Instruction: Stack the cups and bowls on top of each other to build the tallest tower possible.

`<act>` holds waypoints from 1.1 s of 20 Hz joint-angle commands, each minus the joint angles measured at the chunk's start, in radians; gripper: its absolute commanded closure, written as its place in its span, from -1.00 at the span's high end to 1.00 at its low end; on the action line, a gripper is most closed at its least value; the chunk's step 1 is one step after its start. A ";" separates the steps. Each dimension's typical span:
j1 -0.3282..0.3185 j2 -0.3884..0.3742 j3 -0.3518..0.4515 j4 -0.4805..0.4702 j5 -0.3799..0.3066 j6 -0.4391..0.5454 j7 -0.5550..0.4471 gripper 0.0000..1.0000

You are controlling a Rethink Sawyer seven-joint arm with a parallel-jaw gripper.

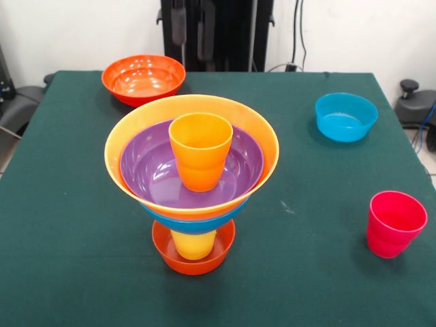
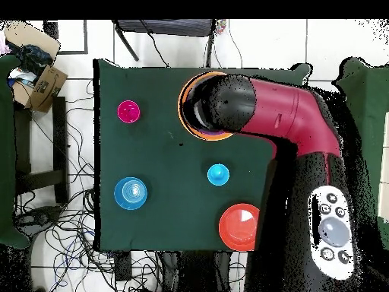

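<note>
Tower, near desk centre: small red-orange bowl at base, yellow cup, blue bowl showing rim only, light orange bowl, purple bowl, orange cup on top. Overhead, the arm hides most of it. Loose around the tower: red-orange bowl, teal-blue bowl, pinkish red cup. An upturned blue cup shows overhead only. Gripper: hidden; grasp state cannot be told.
</note>
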 commanded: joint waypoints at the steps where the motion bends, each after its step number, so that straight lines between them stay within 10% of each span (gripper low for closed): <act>1: 0.026 -0.059 0.069 -0.033 0.010 0.247 -0.125 1.00; 22: 0.141 -0.055 0.039 0.109 0.055 0.087 0.017 1.00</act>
